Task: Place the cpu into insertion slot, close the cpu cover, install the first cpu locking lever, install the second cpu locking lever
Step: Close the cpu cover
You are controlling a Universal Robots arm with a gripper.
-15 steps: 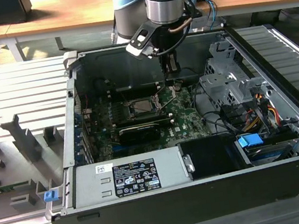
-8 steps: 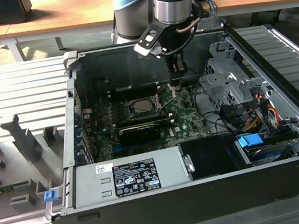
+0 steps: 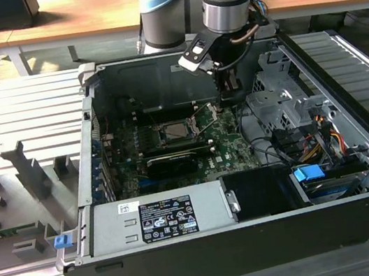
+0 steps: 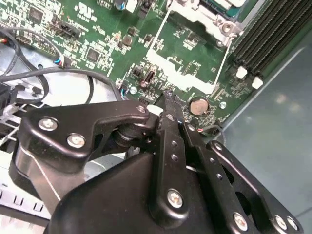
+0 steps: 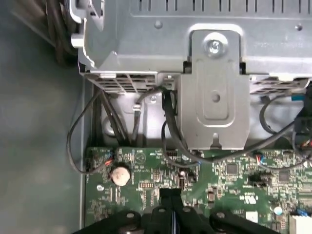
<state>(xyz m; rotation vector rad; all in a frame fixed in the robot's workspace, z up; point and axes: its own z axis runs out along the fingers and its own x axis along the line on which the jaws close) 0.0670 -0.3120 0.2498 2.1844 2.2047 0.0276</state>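
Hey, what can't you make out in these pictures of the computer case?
Slot, exterior view: too small to tell what lies in it or whether it is covered.
Slot, second wrist view: cut off by the picture's edge.
Gripper, first wrist view: mostly cut off by the picture's edge.

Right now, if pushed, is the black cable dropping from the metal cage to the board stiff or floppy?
Black cable probably floppy: it hangs in a loose curve. Likely light, being thin. May spring back, since both ends look anchored.
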